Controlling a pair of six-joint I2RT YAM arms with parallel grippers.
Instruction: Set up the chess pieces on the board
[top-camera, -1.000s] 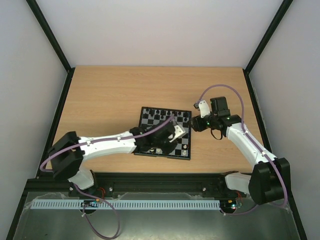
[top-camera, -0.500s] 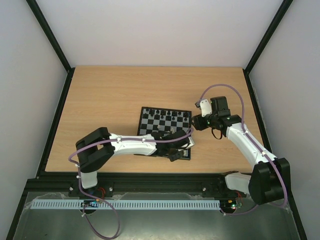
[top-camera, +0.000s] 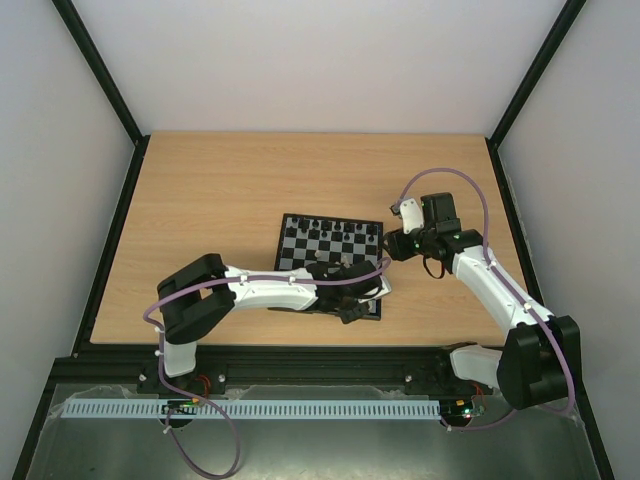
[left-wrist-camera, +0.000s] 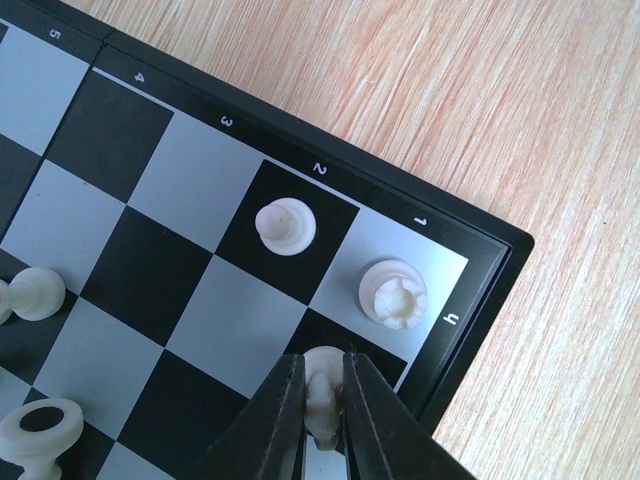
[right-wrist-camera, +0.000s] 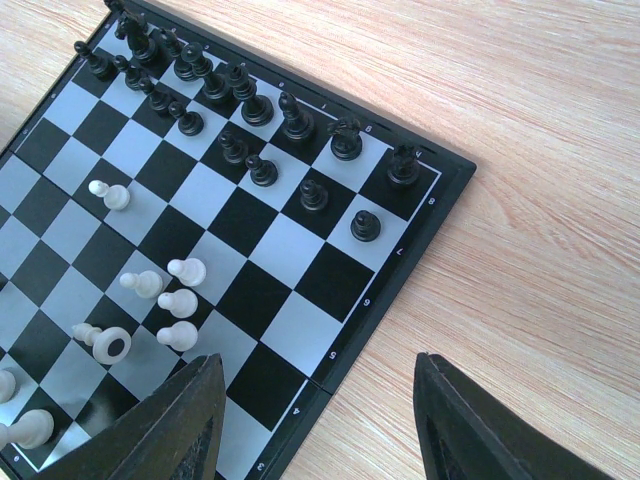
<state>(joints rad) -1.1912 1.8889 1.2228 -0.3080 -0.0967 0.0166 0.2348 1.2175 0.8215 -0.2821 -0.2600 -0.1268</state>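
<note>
Board (top-camera: 300, 250) lies flat on the bench (top-camera: 200, 200), right of centre, slightly skewed. Its near edge is close to the bench's near edge. There is wide bare wood to the far side and left, and a narrower strip on the right.

- Black pieces (right-wrist-camera: 258, 110) stand in two rows along the far edge.
- Cream pieces (right-wrist-camera: 165, 290) stand scattered over the nearer squares. One (right-wrist-camera: 108, 343) lies tipped on its side.
- Near right corner, left wrist view: a rook (left-wrist-camera: 393, 293) stands on the pale corner square by the rim (left-wrist-camera: 270, 140). A pawn (left-wrist-camera: 285, 225) stands on the dark square beside it.
- Left tool (left-wrist-camera: 322, 362) is clamped on a cream piece (left-wrist-camera: 322, 400) over the dark square next to the rook, close to the corner. I cannot tell whether the piece touches the square.
- Right tool (right-wrist-camera: 320, 365) has its jaws spread wide and nothing between them. It is well above the board's right edge, with bare wood beyond.

The top view shows both arms meeting at the board's right side. The left arm crosses the near rows, and the left tool (top-camera: 355, 290) hides the grip and corner. The right tool (top-camera: 392, 245) sits just beside the rim. Only the left wrist view shows the grip, and only the right wrist view shows the black rows plainly.
</note>
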